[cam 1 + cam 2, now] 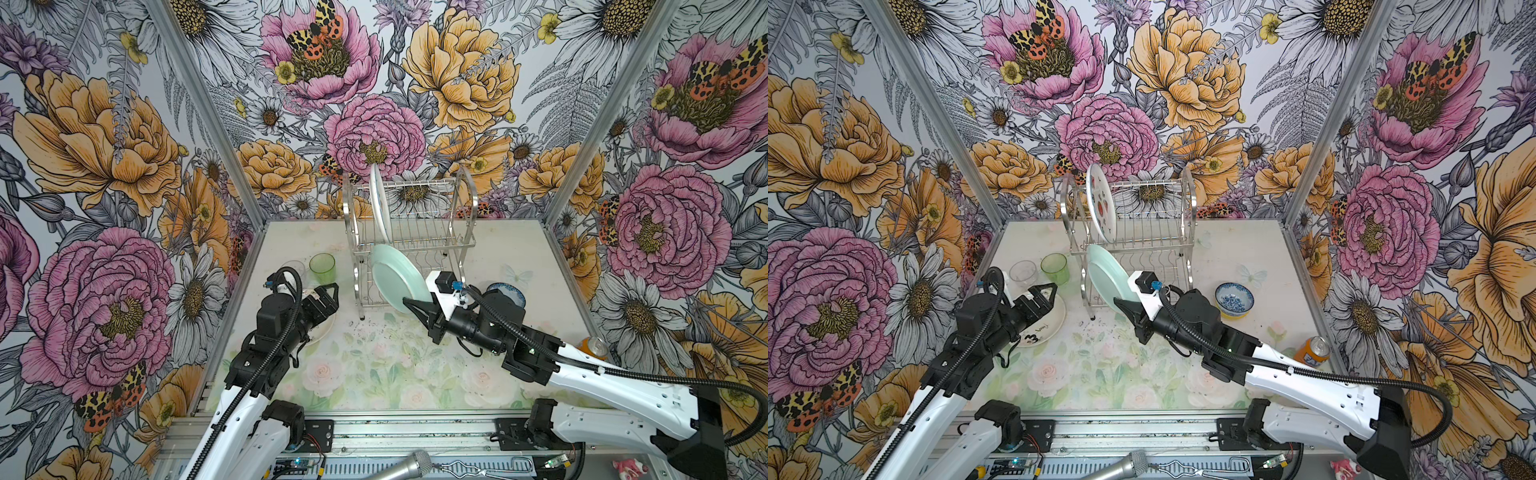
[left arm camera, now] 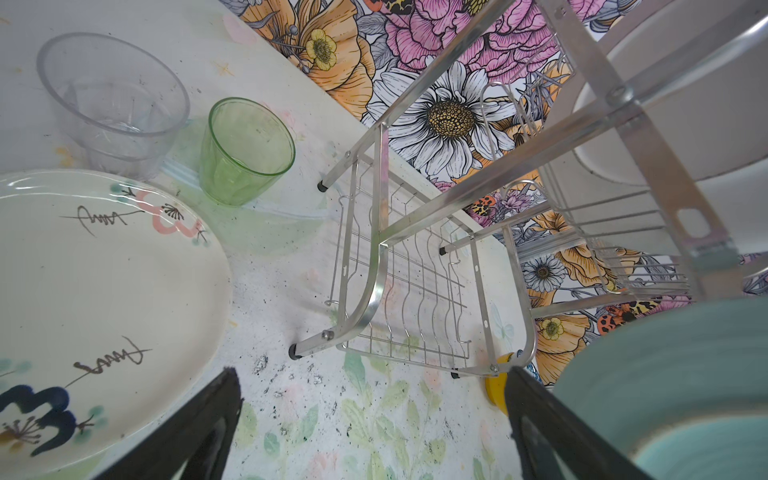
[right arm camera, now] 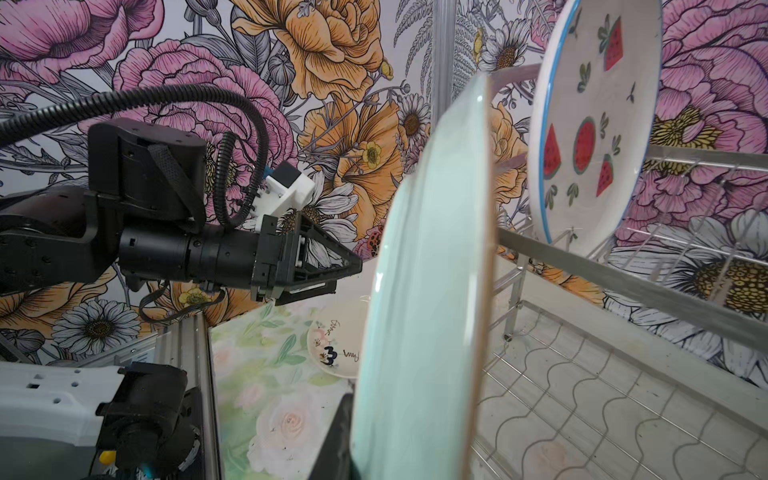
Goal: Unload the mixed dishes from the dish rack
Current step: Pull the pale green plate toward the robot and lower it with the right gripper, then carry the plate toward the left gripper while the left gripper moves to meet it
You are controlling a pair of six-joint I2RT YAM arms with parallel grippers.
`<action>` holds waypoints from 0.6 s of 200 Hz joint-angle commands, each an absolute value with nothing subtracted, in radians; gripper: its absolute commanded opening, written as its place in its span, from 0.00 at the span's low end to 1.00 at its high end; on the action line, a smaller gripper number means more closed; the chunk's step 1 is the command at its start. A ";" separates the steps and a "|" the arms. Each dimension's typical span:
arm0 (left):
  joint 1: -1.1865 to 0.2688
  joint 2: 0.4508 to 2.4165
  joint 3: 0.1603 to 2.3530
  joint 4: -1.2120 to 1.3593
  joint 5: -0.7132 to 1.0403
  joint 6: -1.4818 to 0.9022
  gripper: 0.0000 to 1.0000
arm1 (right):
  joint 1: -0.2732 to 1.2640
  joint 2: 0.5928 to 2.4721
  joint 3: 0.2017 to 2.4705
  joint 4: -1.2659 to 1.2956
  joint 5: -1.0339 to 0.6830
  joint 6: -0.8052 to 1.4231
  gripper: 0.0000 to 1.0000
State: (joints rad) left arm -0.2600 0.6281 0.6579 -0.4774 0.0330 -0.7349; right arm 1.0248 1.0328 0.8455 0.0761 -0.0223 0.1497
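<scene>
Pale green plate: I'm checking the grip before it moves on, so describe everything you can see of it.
The pale green plate is round, glossy and ceramic-looking, with a thin brownish edge. It is held tilted in the air, in front of the dish rack. The right claw is shut on its lower rim; contact with the wires is unclear.

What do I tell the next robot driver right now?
Left end effector: open, empty, over the cream plate.
Right end effector: shut on the rim of the pale green plate, in the air in front of the dish rack.
Done: cream plate, clear glass, green tumbler, blue-and-white bowl on the table; yellow bowl seems beneath that bowl.
Left: set down the pale green plate, then take the watermelon plate from the upper tier.
</scene>
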 commanded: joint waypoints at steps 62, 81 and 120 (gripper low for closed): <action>-0.224 0.637 0.646 -0.557 -0.011 -0.750 0.99 | 1.084 1.112 0.891 0.219 0.034 0.112 0.00; -0.202 0.646 0.645 -0.558 0.013 -0.758 0.99 | 1.100 1.129 0.889 0.207 0.071 0.083 0.00; -0.187 0.636 0.653 -0.557 0.044 -0.773 0.99 | 1.125 1.184 0.893 0.199 0.129 0.049 0.00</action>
State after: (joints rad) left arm -0.1974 0.6487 0.6533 -0.5533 0.0071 -0.7567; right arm 1.1103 1.1702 0.8455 0.0708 0.0662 0.0952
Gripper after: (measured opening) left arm 0.987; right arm 0.176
